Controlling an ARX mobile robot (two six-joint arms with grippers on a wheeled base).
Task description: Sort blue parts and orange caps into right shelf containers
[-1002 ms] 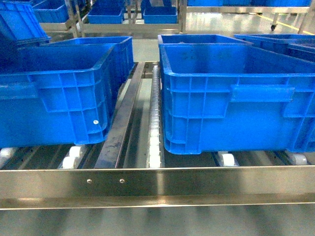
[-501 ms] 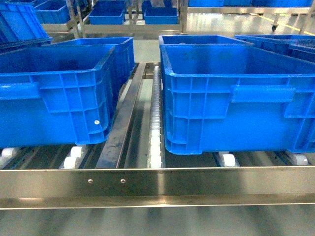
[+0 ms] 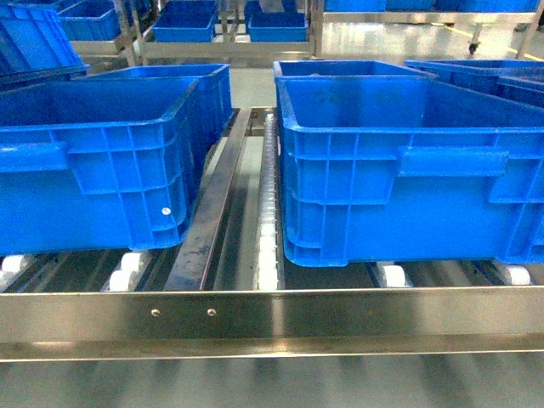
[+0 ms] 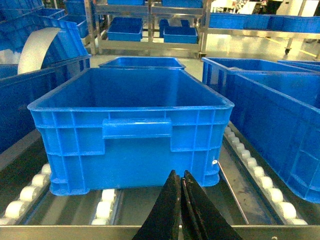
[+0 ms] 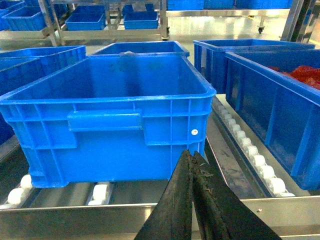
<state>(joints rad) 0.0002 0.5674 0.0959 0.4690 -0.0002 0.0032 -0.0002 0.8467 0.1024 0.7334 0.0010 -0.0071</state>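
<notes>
No blue parts or orange caps show in any view. Two of the shelf containers stand side by side on the roller shelf, a left crate (image 3: 93, 170) and a right crate (image 3: 408, 178). Neither gripper appears in the head view. My left gripper (image 4: 180, 173) is shut with nothing between its fingers. It hangs just in front of the near wall of a crate (image 4: 130, 145) whose visible inside looks bare. My right gripper (image 5: 191, 153) is also shut on nothing, close to the front right corner of another crate (image 5: 105, 130).
A steel front rail (image 3: 272, 319) runs across the shelf edge, with white rollers (image 3: 268, 229) and a metal divider (image 3: 212, 212) between the crates. A crate at far right (image 5: 280, 105) holds reddish-orange material (image 5: 306, 75). More crates and racks stand behind.
The head view has drifted very slightly. The crates have not moved.
</notes>
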